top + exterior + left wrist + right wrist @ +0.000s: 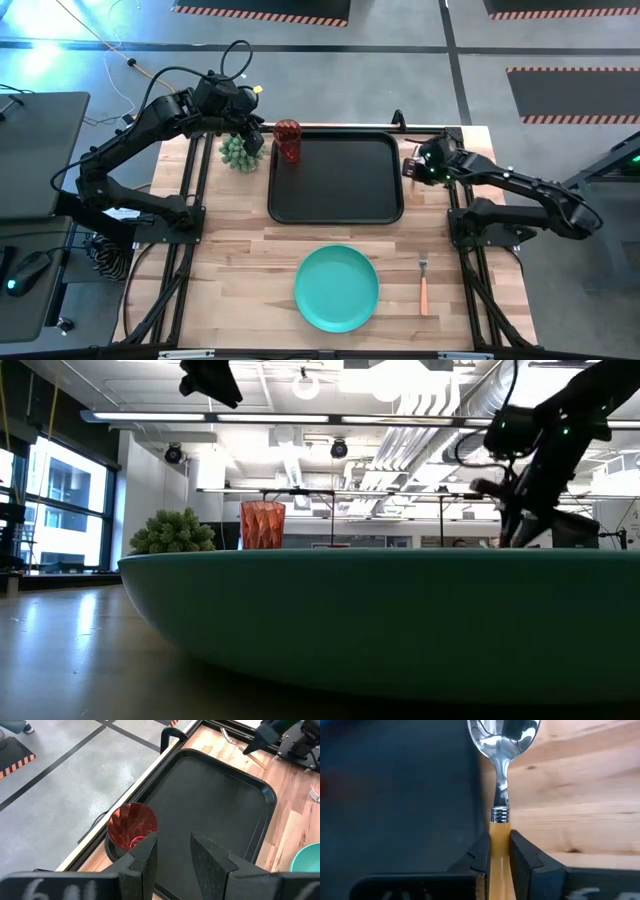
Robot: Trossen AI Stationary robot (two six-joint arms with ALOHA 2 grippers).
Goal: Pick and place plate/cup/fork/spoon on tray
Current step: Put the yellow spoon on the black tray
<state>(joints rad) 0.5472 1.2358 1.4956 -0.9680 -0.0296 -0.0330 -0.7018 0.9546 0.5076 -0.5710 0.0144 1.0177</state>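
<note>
One item of four was on the tray when you looked: the cup stood upright in the corner at about 11 o'clock of the tray. The left gripper hung just beside that cup, its fingers spread and holding nothing, with the green spiky plant on the bench near it.

The step in hand was the spoon. Your right gripper sat at 3 o'clock of the tray, just off its rim, and it was clenched on the spoon's orange handle, right below the metal collar. The silver bowl pointed away from the gripper, over bare wood, with the tray's edge running alongside. The spoon was off the wood.

The plate lay at 6 o'clock of the tray, apart from it, and the fork lay at 3 o'clock of the plate, tines toward the tray.

The next move, as I judged it, called for a short carry toward 9 o'clock, then a release onto the tray floor.
</note>
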